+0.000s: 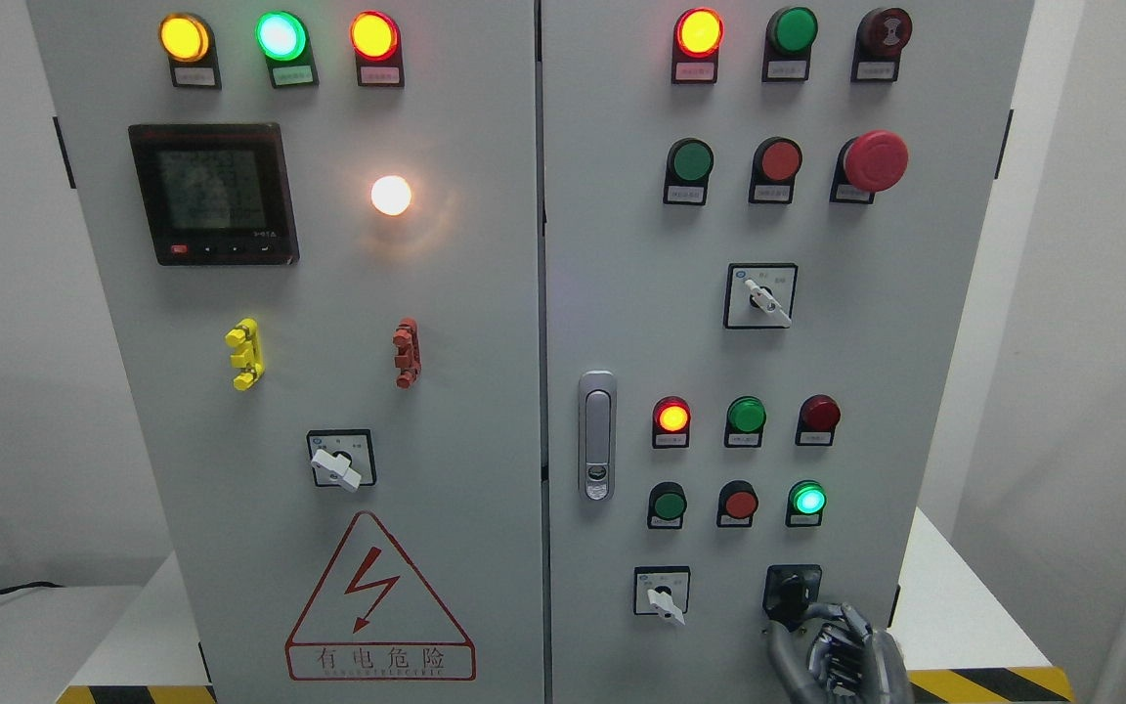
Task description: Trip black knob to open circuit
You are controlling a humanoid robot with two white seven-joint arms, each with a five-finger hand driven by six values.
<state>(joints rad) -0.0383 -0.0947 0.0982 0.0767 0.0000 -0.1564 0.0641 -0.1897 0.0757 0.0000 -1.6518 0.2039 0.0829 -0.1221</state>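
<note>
I see the meter display [213, 193], digits too blurry to read, w/ red e-stop button [874, 160] upper right, door latch [597, 435] mid-cabinet, hazard sticker [379, 601] lower left.

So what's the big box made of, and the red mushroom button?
The box looks like painted sheet metal: flat, matte grey doors with a straight seam between them. The red button looks like smooth plastic, with a soft shine on its rounded cap.
</note>
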